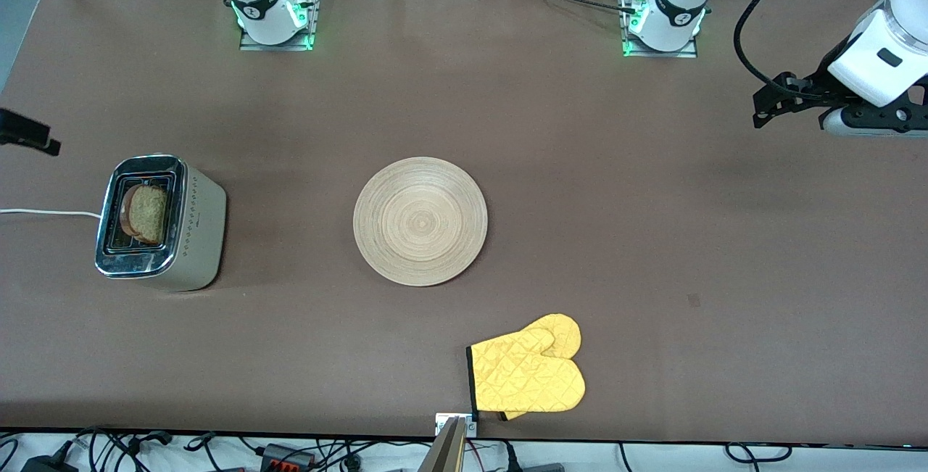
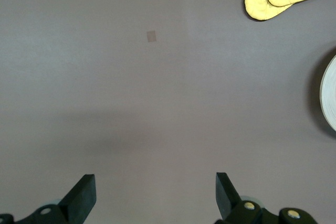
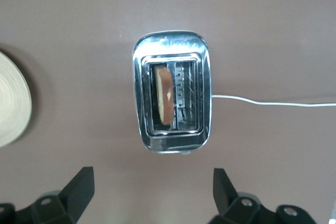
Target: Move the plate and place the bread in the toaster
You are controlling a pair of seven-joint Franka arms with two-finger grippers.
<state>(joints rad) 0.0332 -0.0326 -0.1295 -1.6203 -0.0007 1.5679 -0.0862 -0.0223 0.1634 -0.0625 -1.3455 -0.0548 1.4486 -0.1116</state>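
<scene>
Round light-wood plate [image 1: 420,221] with concentric ring grain; speckled tan-brown bread slice [image 1: 148,214]; chrome-topped beige dotted toaster [image 1: 161,222]; yellow quilted oven mitt [image 1: 527,373]; brown worktop [image 1: 652,204].

- Front view: high camera across from the arm bases, looking down on the whole table [image 1: 652,240]
- Left wrist view: looks straight down from well above the table's left-arm end
- Right wrist view: looks straight down over the toaster [image 3: 171,92]
- All three views share the plate [image 1: 420,221]; the mitt [image 1: 528,374] shows in the front and left wrist views
</scene>
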